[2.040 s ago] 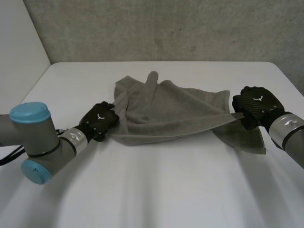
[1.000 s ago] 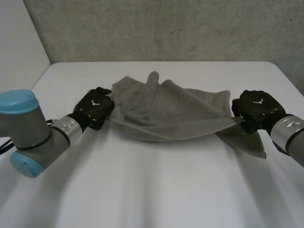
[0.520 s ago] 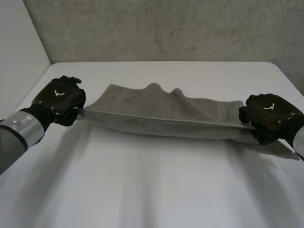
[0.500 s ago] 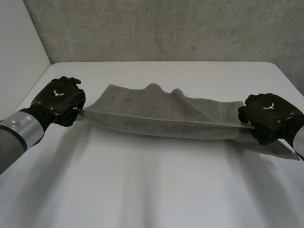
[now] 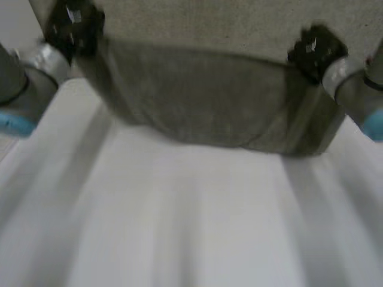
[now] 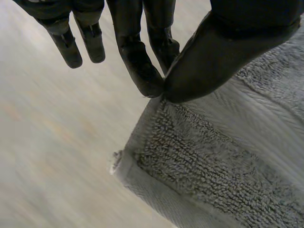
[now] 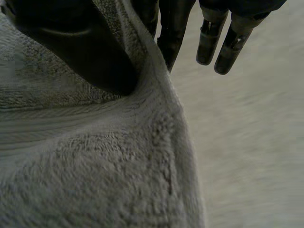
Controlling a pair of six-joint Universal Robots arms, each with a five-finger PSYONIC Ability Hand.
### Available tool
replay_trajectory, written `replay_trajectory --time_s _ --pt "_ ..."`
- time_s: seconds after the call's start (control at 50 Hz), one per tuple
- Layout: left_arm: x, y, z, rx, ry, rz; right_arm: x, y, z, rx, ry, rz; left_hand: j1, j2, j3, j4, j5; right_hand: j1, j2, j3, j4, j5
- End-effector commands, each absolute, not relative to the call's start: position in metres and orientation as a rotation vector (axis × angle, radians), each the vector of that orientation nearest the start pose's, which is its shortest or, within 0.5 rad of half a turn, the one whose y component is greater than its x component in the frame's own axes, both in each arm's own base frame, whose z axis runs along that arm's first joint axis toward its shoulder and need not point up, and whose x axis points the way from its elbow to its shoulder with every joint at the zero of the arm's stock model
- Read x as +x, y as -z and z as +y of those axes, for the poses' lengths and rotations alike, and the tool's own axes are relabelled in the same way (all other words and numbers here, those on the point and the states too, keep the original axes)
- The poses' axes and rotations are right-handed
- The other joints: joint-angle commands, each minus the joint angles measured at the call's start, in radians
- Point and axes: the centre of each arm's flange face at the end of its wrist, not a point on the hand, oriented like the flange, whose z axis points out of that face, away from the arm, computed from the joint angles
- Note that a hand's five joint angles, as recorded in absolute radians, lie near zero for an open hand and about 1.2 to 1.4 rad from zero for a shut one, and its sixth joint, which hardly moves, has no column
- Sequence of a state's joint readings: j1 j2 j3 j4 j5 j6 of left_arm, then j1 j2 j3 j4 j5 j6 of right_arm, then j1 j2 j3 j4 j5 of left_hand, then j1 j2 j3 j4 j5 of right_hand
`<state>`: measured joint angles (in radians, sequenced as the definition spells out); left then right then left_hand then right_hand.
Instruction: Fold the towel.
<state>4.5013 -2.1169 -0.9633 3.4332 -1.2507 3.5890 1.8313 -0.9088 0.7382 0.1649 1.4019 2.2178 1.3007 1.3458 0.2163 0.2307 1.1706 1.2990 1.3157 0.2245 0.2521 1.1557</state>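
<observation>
The grey towel (image 5: pixel 209 101) hangs stretched in the air between my two hands, its lower edge sagging to just above the white table (image 5: pixel 191 227). My left hand (image 5: pixel 72 27) is raised at the towel's upper left corner; in the left wrist view its thumb (image 6: pixel 223 52) and fingers (image 6: pixel 140 61) pinch the towel (image 6: pixel 228 156) near that corner. My right hand (image 5: pixel 314 51) holds the upper right corner; in the right wrist view its thumb (image 7: pixel 85 52) presses the towel (image 7: pixel 95 175) against the fingers (image 7: pixel 173 33).
A grey wall (image 5: pixel 209 24) rises behind the table's far edge. My left arm (image 5: pixel 18 84) and right arm (image 5: pixel 359 95) stand at the table's two sides.
Both hands have risen high off the table, lifting the towel from lying low and stretched to hanging spread in the air.
</observation>
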Motion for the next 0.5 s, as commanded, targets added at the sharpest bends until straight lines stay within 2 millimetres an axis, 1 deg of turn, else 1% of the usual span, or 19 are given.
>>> replay_trajectory --time_s 0.02,0.06,0.1,0.12,0.14,0.16,0.18,0.2,0.22,0.26,0.28,0.32,0.34,0.38,0.4,0.42,0.44,0.48,0.5 --pt "-0.253 -0.437 -0.388 0.789 2.807 0.943 0.259 -0.466 -0.38 -1.038 3.175 1.126 0.096 0.05 -0.042 -0.056 0.051 0.097 0.081 -0.05 -0.078 0.066" --pt "-0.253 -0.44 -0.385 0.802 2.81 0.935 0.258 -0.464 -0.378 -1.036 3.143 1.151 0.096 0.05 -0.042 -0.056 0.051 0.097 0.081 -0.05 -0.078 0.066" --pt "-0.252 -0.423 -0.389 0.881 2.789 0.987 0.258 -0.432 -0.382 -1.125 3.015 1.29 0.096 0.05 -0.042 -0.056 0.051 0.097 0.081 -0.05 -0.078 0.066" --pt "-0.252 -0.423 -0.39 0.882 2.789 0.987 0.258 -0.432 -0.382 -1.126 3.014 1.291 0.096 0.05 -0.042 -0.056 0.051 0.097 0.081 -0.05 -0.078 0.066" --pt "-0.252 -0.407 -0.393 0.934 2.768 1.04 0.258 -0.417 -0.383 -1.171 2.952 1.347 0.096 0.05 -0.042 -0.056 0.051 0.097 0.081 -0.05 -0.078 0.066" --pt "-0.252 -0.407 -0.393 0.935 2.768 1.041 0.257 -0.405 -0.381 -1.199 2.907 1.388 0.096 0.05 -0.042 -0.056 0.051 0.097 0.081 -0.05 -0.078 0.066" --pt "-0.248 -0.388 -0.398 0.972 2.732 1.112 0.257 -0.405 -0.381 -1.199 2.907 1.388 0.096 0.05 -0.042 -0.056 0.051 0.097 0.081 -0.05 -0.078 0.066" --pt "-0.239 -0.367 -0.405 0.994 2.688 1.188 0.255 -0.395 -0.381 -1.223 2.868 1.427 0.096 0.05 -0.042 -0.056 0.051 0.097 0.081 -0.05 -0.078 0.066" --pt "-0.239 -0.367 -0.405 0.994 2.687 1.188 0.255 -0.395 -0.381 -1.224 2.867 1.427 0.096 0.05 -0.042 -0.056 0.051 0.097 0.081 -0.05 -0.078 0.066" --pt "-0.223 -0.316 -0.416 1.029 2.588 1.38 0.249 -0.366 -0.382 -1.28 2.755 1.551 0.096 0.05 -0.042 -0.056 0.051 0.097 0.081 -0.05 -0.078 0.066" --pt "-0.223 -0.315 -0.416 1.029 2.587 1.381 0.249 -0.366 -0.382 -1.28 2.754 1.552 0.096 0.05 -0.042 -0.056 0.051 0.097 0.081 -0.05 -0.078 0.066" --pt "-0.218 -0.269 -0.416 1.073 2.49 1.524 0.244 -0.329 -0.381 -1.34 2.609 1.668 0.096 0.05 -0.042 -0.056 0.051 0.097 0.081 -0.05 -0.078 0.066" --pt "-0.218 -0.269 -0.416 1.073 2.489 1.525 0.244 -0.329 -0.381 -1.34 2.608 1.669 0.096 0.05 -0.042 -0.056 0.051 0.097 0.081 -0.05 -0.078 0.066" --pt "-0.214 -0.223 -0.412 1.137 2.362 1.613 0.242 -0.289 -0.369 -1.409 2.425 1.76 0.096 0.05 -0.042 -0.056 0.051 0.097 0.081 -0.05 -0.078 0.066" --pt "-0.214 -0.223 -0.412 1.138 2.362 1.613 0.242 -0.289 -0.369 -1.409 2.424 1.761 0.096 0.05 -0.042 -0.056 0.051 0.097 0.081 -0.05 -0.078 0.066" --pt "-0.212 -0.204 -0.408 1.18 2.297 1.641 0.241 -0.269 -0.36 -1.44 2.327 1.797 0.096 0.05 -0.042 -0.056 0.051 0.097 0.081 -0.05 -0.078 0.066" --pt "-0.212 -0.203 -0.407 1.18 2.296 1.642 0.241 -0.269 -0.36 -1.44 2.326 1.797 0.096 0.05 -0.042 -0.056 0.051 0.097 0.081 -0.05 -0.078 0.066" --pt "-0.207 -0.169 -0.396 1.253 2.175 1.701 0.238 -0.227 -0.341 -1.477 2.135 1.878 0.096 0.05 -0.042 -0.056 0.051 0.097 0.081 -0.05 -0.078 0.066" --pt "-0.207 -0.169 -0.396 1.253 2.174 1.702 0.238 -0.226 -0.341 -1.477 2.134 1.879 0.096 0.05 -0.042 -0.056 0.051 0.097 0.081 -0.05 -0.078 0.066"
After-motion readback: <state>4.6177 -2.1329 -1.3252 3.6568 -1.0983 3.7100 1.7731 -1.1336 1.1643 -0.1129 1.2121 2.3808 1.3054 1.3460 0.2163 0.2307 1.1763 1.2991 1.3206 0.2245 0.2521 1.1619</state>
